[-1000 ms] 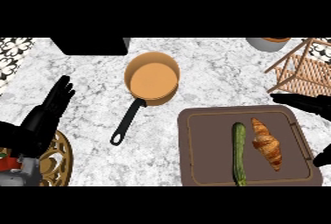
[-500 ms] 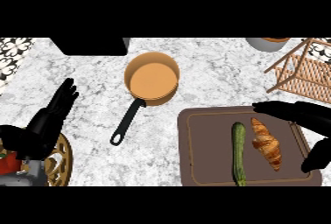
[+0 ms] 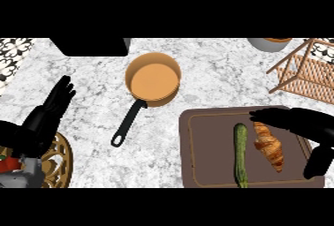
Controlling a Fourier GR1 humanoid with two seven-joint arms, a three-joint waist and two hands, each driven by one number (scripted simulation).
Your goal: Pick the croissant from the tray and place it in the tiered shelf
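Note:
A golden-brown croissant (image 3: 269, 145) lies lengthwise on the right half of the dark brown tray (image 3: 207, 154), beside a long green cucumber (image 3: 241, 153). My right hand (image 3: 301, 124) hovers over the tray's right side, fingers spread straight across the croissant's upper end and thumb hanging down to its right; nothing is held. The wooden tiered shelf (image 3: 305, 72) stands at the upper right, partly cut off by the view's edge. My left hand (image 3: 47, 115) rests open at the left, fingers up.
An orange saucepan (image 3: 153, 80) with a black handle sits in the middle of the marble counter. A dark box (image 3: 90, 46) lies at the top, a grey bowl (image 3: 268, 43) at the top right, a patterned plate (image 3: 53, 161) at the lower left.
My right hand has moved left from the right edge until its fingers are over the croissant's top. The left hand has stayed about where it was; the croissant has not moved.

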